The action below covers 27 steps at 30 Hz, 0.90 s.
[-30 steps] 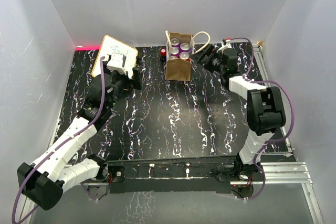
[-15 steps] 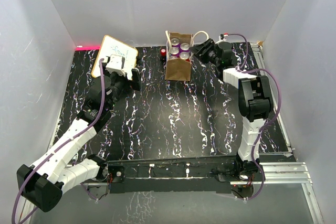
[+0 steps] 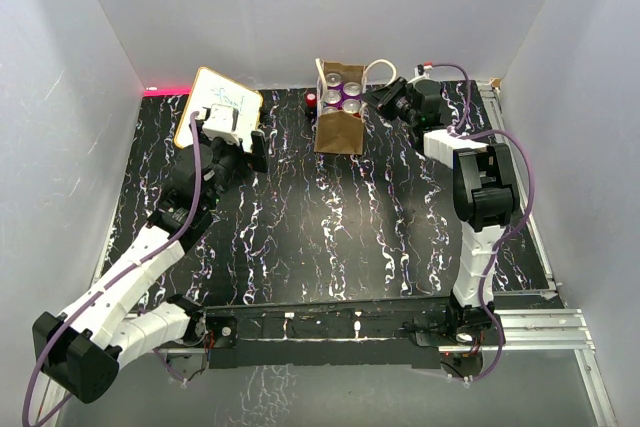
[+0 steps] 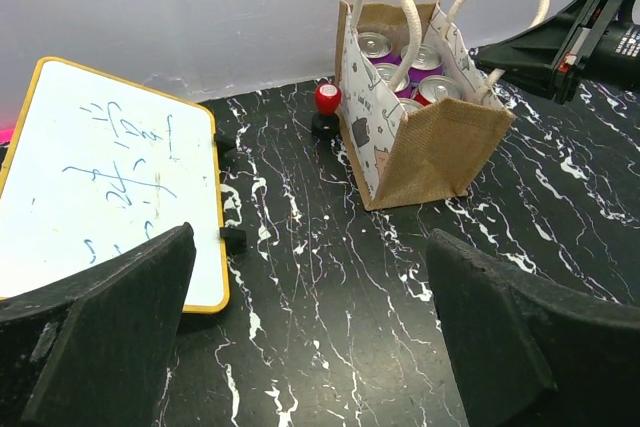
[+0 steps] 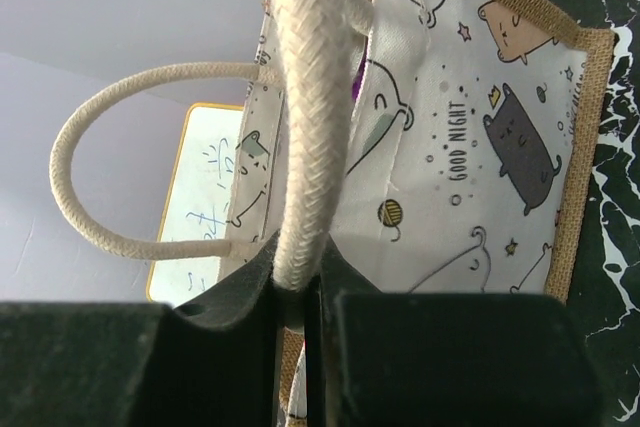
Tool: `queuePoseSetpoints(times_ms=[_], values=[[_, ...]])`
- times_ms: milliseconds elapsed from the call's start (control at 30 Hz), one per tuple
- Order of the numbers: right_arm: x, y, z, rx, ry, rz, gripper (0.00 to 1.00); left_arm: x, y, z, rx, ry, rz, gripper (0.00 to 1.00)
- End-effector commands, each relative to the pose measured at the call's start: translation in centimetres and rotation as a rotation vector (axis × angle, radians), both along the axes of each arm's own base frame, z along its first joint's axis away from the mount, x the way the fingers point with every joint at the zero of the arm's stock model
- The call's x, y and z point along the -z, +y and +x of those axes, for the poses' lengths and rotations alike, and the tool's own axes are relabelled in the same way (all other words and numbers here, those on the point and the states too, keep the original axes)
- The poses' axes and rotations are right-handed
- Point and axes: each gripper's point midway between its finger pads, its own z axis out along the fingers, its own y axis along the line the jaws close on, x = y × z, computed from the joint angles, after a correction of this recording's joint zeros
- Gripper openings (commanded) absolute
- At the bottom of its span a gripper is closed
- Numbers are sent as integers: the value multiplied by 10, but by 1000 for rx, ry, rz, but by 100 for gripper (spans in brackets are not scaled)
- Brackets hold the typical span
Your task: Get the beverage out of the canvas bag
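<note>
Right gripper (image 5: 300, 299) clamps on one cream handle (image 5: 310, 97) of the canvas bag (image 4: 440, 147); several beverage cans (image 4: 438, 88) stand upright inside; left gripper (image 4: 310, 337) gapes wide, empty.

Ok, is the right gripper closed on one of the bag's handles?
Yes, in the right wrist view the right gripper pinches the cream rope handle of the canvas bag between its fingers.

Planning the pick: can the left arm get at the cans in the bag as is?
Probably yes. The bag is open on top, cans showing; the left gripper is open with bare table before the bag. The right gripper pinches one handle; the other arches over the opening and may crowd.
</note>
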Motion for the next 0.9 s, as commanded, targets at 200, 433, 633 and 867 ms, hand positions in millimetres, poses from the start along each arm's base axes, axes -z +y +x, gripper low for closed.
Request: queuePoseSetpoints(times_ms=[200,433,633,867], values=[[-28,29,-32,-106,-101,-27,8,-8,-2,3,-1,-30,-11,97],[-30,48,-54,-149,-104,-49,8,-8,-3,3,1,-26,-14,97],[-33,66,-86,-182,-103,-62,8,-7,-3,3,3,-21,-16,97],[-29,87,-146,-235,-87,-89,8,-1,-5,6,2,-6,-11,97]])
